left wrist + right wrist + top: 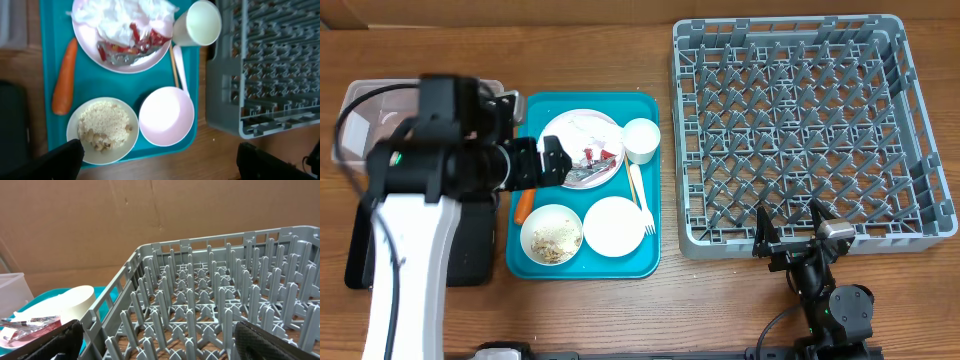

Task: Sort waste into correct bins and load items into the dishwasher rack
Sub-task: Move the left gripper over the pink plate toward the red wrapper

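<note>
Teal tray [515, 262] carried the white plate [85, 42]. Left fingers [65, 159] hung above it, wide apart, empty. Right fingers [55, 341] likewise, beside dishwasher rack [920, 226].

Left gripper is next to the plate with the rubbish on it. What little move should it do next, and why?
Probably lower the left gripper onto the red-and-silver wrappers and close on them. Its jaws are open and it hangs right at the edge of the plate, where the wrappers lie in plain reach. The clear tub sits on that same side, so the carry should be short.
</note>
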Action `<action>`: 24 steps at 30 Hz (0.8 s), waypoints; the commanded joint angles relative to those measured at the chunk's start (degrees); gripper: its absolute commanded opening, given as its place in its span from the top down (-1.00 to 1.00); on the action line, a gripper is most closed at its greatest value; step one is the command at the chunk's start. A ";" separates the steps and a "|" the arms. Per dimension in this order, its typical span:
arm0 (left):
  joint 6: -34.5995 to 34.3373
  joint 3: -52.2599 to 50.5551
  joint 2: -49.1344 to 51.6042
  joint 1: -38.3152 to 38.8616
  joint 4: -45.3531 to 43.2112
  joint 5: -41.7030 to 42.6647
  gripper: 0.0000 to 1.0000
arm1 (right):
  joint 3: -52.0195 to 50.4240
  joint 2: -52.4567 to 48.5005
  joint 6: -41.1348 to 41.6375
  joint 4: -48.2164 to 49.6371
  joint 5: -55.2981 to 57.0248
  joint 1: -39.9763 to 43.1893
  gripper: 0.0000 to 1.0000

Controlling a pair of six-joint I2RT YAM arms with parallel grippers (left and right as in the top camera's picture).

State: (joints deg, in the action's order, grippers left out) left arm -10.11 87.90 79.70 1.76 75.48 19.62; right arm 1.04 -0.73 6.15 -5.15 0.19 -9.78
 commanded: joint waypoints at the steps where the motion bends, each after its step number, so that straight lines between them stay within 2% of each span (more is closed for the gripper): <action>1: 2.23 1.36 5.40 -0.13 0.63 1.44 -1.00 | -0.59 0.55 -0.20 0.33 -0.31 0.22 -1.00; 3: 4.90 1.36 8.28 0.24 0.55 1.38 -0.90 | -0.59 0.55 -0.20 0.33 -0.31 0.22 -1.00; 9: 11.15 1.36 13.60 3.52 0.00 -0.61 -0.90 | -0.59 0.55 -0.20 0.33 -0.31 0.22 -1.00; 12: 11.91 1.36 14.75 6.73 -2.93 -8.68 -1.00 | -0.59 0.55 -0.20 0.33 -0.31 0.22 -1.00; 15: 13.84 1.36 15.87 10.84 -8.39 -17.55 -1.00 | -0.59 0.55 -0.20 0.33 -0.31 0.22 -1.00; 16: 17.59 1.36 16.13 12.26 -11.26 -17.51 -1.00 | -0.59 0.55 -0.20 0.33 -0.31 0.22 -1.00; 21: 19.28 1.36 16.63 12.94 -15.93 -14.80 -1.00 | -0.59 0.55 -0.20 0.33 -0.31 0.22 -1.00; 24: 24.48 1.36 16.94 12.94 -16.28 -14.47 -0.85 | -0.59 0.55 -0.20 0.33 -0.31 0.22 -1.00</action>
State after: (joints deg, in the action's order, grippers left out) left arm 7.44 87.92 95.94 14.74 59.53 5.26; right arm 1.04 -0.73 6.15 -5.15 0.19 -9.78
